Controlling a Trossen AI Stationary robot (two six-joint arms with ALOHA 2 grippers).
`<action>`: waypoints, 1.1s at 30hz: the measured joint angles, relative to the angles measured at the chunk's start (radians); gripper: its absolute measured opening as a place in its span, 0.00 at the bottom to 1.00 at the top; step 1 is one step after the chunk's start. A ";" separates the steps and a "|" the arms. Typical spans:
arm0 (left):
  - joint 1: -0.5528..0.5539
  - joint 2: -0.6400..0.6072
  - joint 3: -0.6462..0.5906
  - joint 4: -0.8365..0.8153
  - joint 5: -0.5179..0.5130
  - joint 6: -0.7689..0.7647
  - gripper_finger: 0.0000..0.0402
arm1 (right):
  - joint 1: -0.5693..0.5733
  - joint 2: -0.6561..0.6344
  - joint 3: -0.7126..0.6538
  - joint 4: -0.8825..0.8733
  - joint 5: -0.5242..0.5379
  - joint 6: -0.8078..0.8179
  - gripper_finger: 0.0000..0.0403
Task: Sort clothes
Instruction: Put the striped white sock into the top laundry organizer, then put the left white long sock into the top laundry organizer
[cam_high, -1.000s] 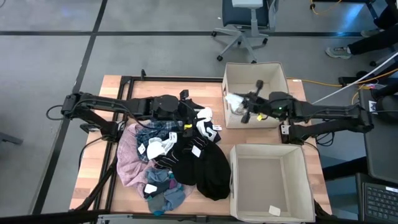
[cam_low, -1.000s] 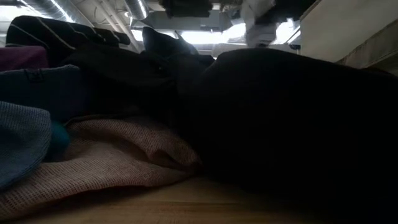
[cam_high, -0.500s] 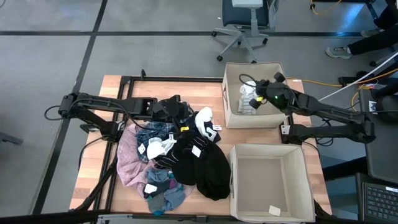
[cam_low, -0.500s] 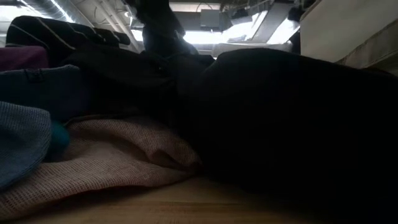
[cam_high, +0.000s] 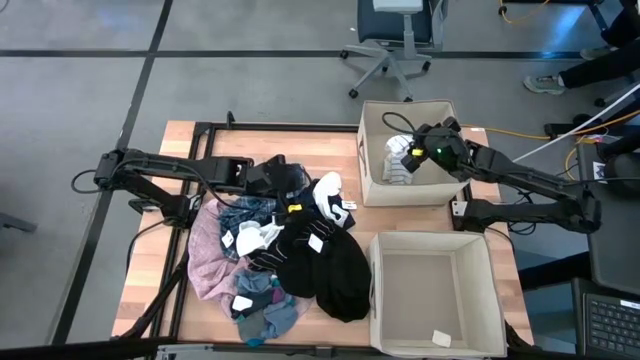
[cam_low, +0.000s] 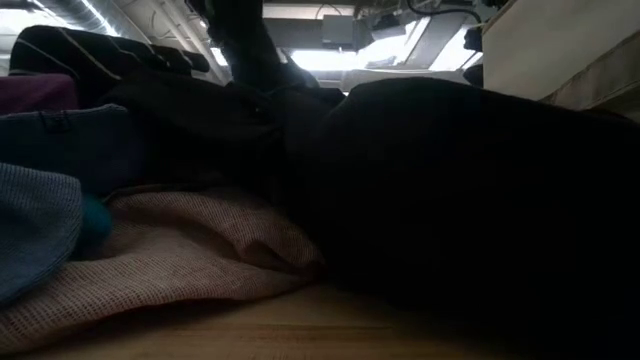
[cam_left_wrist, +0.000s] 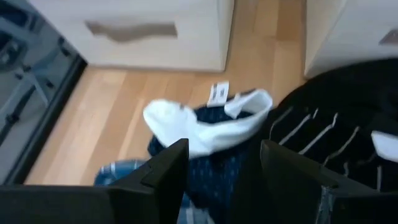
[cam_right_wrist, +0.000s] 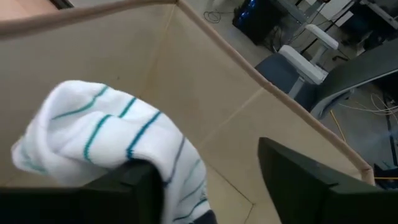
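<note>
The clothes (cam_high: 290, 250) lie heaped on the table's left half: black, pink, plaid and blue pieces. A white sock (cam_left_wrist: 199, 127) rests on a navy dotted piece (cam_left_wrist: 217, 171) at the heap's far side. My left gripper (cam_left_wrist: 221, 180) hangs open just above them, also seen from above as the left gripper (cam_high: 287, 181). My right gripper (cam_high: 410, 155) stands open inside the far beige bin (cam_high: 372, 118). A white sock with teal stripes (cam_right_wrist: 106, 130) sits in that bin beside one finger. My right gripper has the striped sock's lower edge (cam_right_wrist: 177, 180) close against the inner side of one finger (cam_right_wrist: 134, 193). The jaws stand wide apart. Whether that finger still touches the sock I cannot tell.
A second beige bin (cam_high: 432, 290) stands at the near right with a small white item in its corner. The low view is filled by a pink knit (cam_low: 200, 250) and a black garment (cam_low: 450, 200). An office chair stands beyond the table's far edge.
My right gripper has swung with the striped sock from the far bin's left wall toward the table's far right, over the bin's inside, where the sock now sits. My left gripper has tipped downward over the heap's far side.
</note>
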 joint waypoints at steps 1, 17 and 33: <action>0.000 0.000 0.000 -0.018 0.000 -0.018 0.48 | 0.000 0.000 0.000 -0.007 -0.001 0.003 0.63; -0.034 -0.011 0.000 -0.250 0.058 -0.225 0.48 | 0.000 0.000 0.110 -0.227 -0.248 0.126 0.70; -0.194 -0.054 -0.015 -0.418 0.050 -0.491 0.48 | 0.000 0.000 0.087 -0.162 -0.275 0.122 0.70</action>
